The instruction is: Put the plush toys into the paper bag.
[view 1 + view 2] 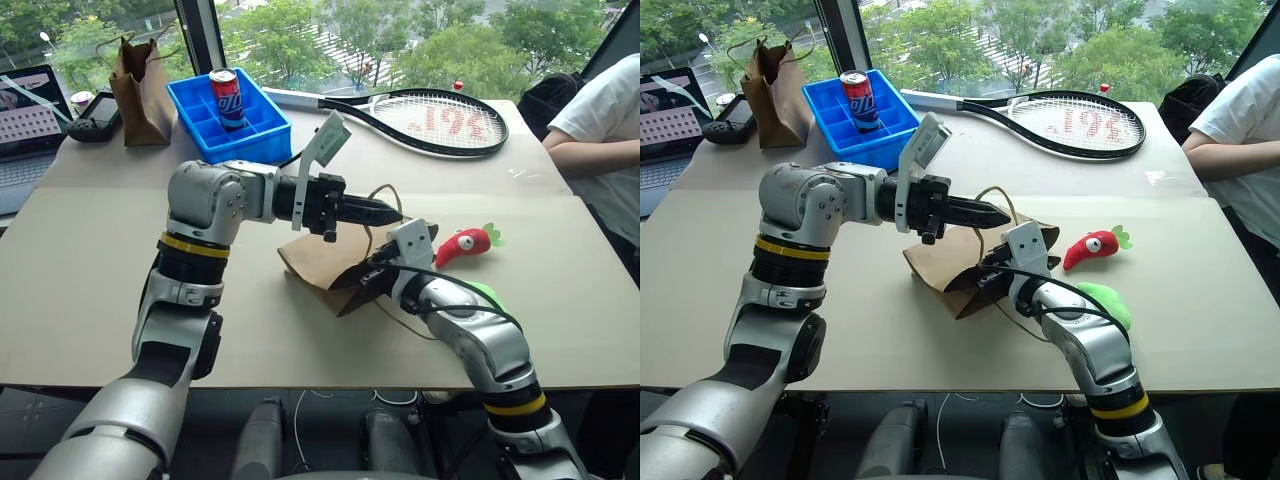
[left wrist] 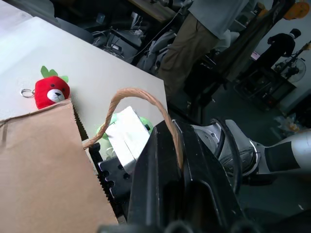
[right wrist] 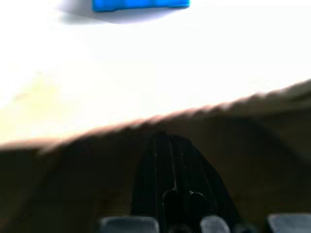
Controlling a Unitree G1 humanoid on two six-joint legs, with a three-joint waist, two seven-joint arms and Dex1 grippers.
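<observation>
Two grippers (image 1: 390,212) (image 1: 368,280) at one paper bag (image 1: 318,264); two plush toys (image 1: 466,243) (image 1: 1106,302) beside.

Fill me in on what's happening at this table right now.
A humanoid robot is working on the light-brown paper bag lying on the table. Its left end effector is shut on one twisted loop handle, lifting it. The right end effector, shut, is at the bag's serrated mouth edge. Neither plush toy is in the bag yet: the red chili plush and the lime-green plush both lie on the table beside the bag.
</observation>
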